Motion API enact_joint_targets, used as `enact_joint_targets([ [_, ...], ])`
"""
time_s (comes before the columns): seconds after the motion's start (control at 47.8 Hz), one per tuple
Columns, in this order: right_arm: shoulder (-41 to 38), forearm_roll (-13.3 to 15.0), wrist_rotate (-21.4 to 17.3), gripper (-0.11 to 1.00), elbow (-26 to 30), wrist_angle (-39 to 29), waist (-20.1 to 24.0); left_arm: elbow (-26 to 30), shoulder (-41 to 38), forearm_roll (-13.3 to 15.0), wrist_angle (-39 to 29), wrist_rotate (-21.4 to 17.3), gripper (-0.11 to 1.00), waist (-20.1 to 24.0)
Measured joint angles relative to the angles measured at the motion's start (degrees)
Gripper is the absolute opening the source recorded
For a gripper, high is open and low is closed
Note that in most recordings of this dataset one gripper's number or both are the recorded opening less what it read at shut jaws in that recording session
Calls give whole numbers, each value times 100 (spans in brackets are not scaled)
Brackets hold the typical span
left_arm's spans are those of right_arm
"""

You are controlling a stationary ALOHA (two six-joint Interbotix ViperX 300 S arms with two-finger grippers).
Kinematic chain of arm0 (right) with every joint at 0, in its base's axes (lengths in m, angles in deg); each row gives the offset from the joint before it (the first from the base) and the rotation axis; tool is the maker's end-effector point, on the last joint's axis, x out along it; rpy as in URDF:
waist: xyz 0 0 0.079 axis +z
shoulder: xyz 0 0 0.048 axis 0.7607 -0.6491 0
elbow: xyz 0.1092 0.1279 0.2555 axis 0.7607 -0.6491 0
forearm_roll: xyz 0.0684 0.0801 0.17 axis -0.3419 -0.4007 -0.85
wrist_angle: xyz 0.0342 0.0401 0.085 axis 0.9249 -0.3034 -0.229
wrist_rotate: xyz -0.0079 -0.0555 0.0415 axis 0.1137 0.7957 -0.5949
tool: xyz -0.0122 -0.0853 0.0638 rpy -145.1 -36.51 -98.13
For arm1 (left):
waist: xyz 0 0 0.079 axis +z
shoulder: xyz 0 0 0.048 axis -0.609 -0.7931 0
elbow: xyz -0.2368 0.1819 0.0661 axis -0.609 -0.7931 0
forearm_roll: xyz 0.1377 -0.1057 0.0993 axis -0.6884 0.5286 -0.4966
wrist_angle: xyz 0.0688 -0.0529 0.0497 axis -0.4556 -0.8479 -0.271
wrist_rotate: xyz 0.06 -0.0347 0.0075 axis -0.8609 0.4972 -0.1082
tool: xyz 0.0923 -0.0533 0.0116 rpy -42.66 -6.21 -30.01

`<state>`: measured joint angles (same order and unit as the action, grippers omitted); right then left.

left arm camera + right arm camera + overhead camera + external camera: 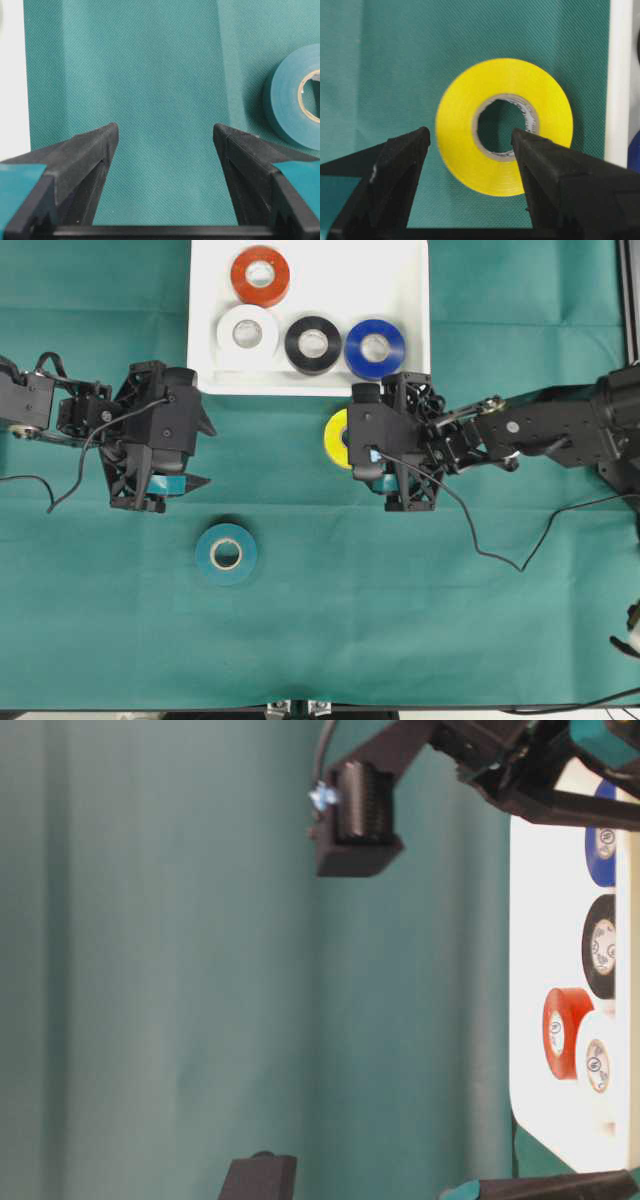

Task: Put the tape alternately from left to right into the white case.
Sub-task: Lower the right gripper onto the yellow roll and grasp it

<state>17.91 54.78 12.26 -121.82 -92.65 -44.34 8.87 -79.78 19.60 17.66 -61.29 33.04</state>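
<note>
The white case (400,280) at the back holds red-orange (260,276), white (248,335), black (313,344) and blue (375,348) tape rolls. A yellow roll (335,438) lies flat on the cloth just in front of the case, half under my right gripper (352,440). In the right wrist view that gripper (470,132) is open, its jaws straddling one side of the yellow ring (455,125). A teal roll (226,553) lies on the cloth. My left gripper (203,454) stands open over bare cloth (165,130), the teal roll (287,100) off to its side.
Green cloth (420,620) covers the table. The case's rim (618,75) runs close beside the yellow roll. Cables trail from both arms across the cloth, one at the right front (500,555). A metal frame rail (632,300) stands at the far right.
</note>
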Motion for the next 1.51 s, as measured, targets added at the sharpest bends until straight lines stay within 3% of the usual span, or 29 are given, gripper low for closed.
enact_joint_targets([
  [0.481,-404,0,9,69,167,246,-211,0,-9,9,0,0,91,-9],
  [0.606,-475,0,-9,60,185,281,-211,0,0,0,0,0,91,-9],
  [0.815,-475,0,0,30,211,299,-211,0,0,9,0,9,91,-9],
  [1.108,-343,9,9,30,229,229,-237,0,-9,0,0,0,91,-9],
  [1.505,598,0,9,30,149,-18,-123,0,0,9,9,9,91,-9],
])
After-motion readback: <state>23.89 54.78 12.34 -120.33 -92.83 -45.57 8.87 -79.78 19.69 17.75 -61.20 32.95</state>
